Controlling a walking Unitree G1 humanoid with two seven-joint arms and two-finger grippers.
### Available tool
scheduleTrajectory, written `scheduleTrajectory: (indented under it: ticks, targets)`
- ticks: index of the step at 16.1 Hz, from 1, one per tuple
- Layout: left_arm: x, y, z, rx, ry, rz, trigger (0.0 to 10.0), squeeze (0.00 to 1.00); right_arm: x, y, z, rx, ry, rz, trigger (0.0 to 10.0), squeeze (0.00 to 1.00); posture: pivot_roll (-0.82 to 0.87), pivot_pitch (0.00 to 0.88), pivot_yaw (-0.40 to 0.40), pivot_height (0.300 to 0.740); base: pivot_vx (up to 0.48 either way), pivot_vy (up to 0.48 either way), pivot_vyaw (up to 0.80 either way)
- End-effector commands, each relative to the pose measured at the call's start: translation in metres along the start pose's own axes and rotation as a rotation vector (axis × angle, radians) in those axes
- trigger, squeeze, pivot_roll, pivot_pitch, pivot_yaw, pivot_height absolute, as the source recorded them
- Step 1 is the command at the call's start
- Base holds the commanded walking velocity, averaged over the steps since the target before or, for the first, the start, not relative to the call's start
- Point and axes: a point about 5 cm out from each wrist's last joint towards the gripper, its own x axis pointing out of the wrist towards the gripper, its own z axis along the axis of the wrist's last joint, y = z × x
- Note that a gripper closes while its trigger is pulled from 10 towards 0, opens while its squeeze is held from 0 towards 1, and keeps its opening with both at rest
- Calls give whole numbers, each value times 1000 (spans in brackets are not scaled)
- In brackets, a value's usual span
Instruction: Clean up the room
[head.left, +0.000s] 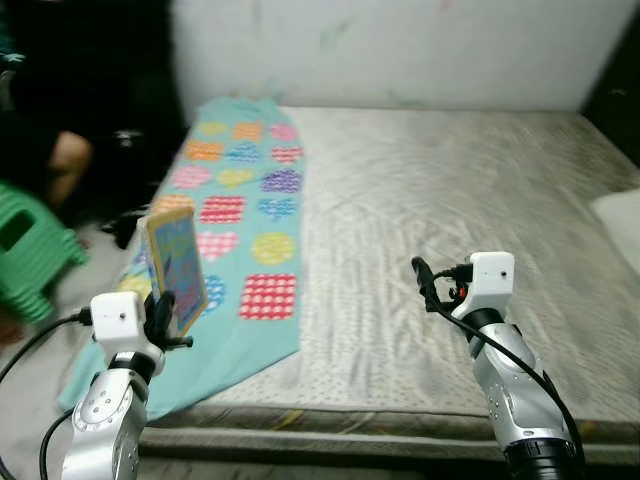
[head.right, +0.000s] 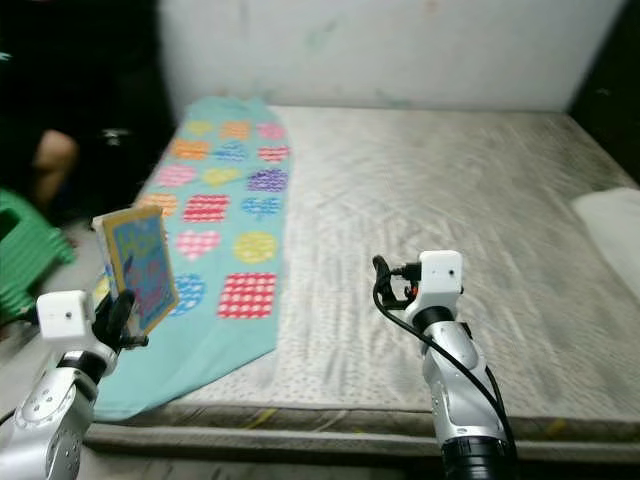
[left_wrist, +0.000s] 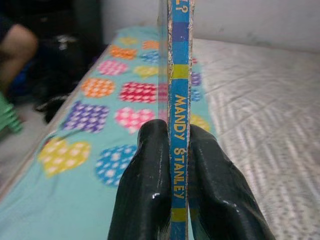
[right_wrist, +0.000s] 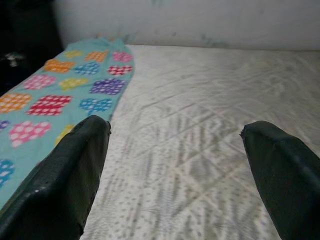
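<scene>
Left hand (head.left: 172, 312) clamped on thin book (head.left: 175, 268), upright over the bed's (head.left: 450, 200) edge at 8 o'clock. Right hand (right_wrist: 172, 165) spread wide, empty. Carrying step; next I need a drop spot.

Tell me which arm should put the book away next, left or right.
Probably left. The left gripper is already shut on the book, holding it upright above the heart-patterned blanket. The right gripper is open and empty over the bare mattress, apart from the book.
</scene>
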Motion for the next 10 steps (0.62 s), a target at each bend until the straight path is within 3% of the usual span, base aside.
scheduleTrajectory:
  ticks: [1,6,10]
  targets:
    - [4,-2,9,1,-33,-11,10000,0,2,-1,3,-8,0,3,10000,0,-49,0,19,740,0,0,-800]
    - [9,-3,9,-44,-27,-6,10000,0,3,0,4,-7,-5,0,10000,0,-56,0,22,740,0,0,-800]
    - [11,-4,10,-42,-28,-14,10000,0,3,2,5,-6,-11,4,10000,0,-58,0,24,740,0,129,0]
